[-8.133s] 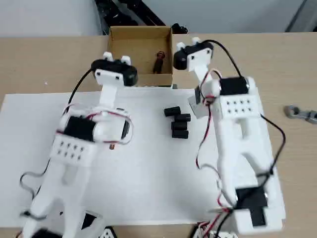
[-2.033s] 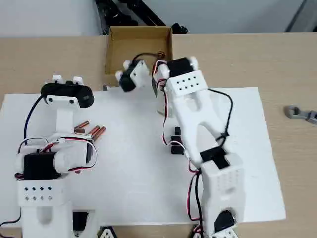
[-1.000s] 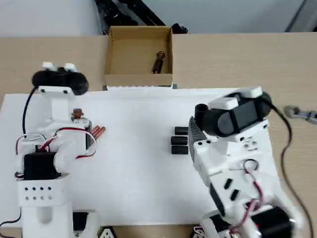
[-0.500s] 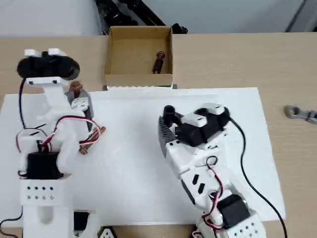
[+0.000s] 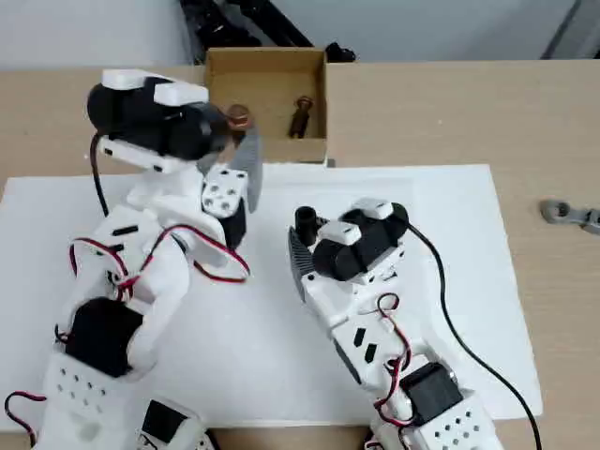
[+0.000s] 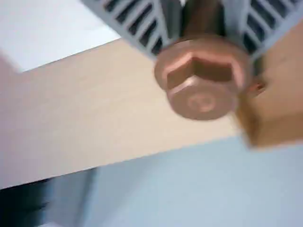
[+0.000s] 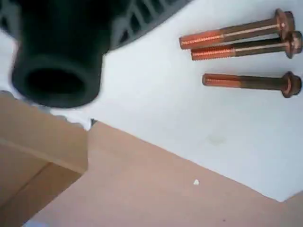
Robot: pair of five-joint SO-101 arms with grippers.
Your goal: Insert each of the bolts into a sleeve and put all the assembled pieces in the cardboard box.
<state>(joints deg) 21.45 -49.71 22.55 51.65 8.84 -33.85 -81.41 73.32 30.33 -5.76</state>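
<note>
My left gripper (image 5: 240,134) is raised near the cardboard box (image 5: 217,103), shut on a copper bolt (image 5: 238,115) that points head up. In the left wrist view the bolt's hex head (image 6: 201,87) sticks out between the grey fingers (image 6: 137,23). At the middle of the white sheet, my right gripper (image 5: 302,240) is shut on a black sleeve (image 5: 305,221); the sleeve's open bore (image 7: 53,80) faces the right wrist camera. Three loose bolts (image 7: 246,81) lie side by side on the sheet. One assembled piece (image 5: 301,116) lies inside the box.
A white sheet (image 5: 450,225) covers the wooden table. A metal tool (image 5: 568,214) lies off the sheet at the far right. Dark gear (image 5: 225,23) sits behind the box. A corner of the box (image 7: 42,156) is close to the sleeve in the right wrist view.
My left arm has swung right and up with the bolt, from beside the loose bolts to the box's near left corner. My right arm with the sleeve has shifted slightly left.
</note>
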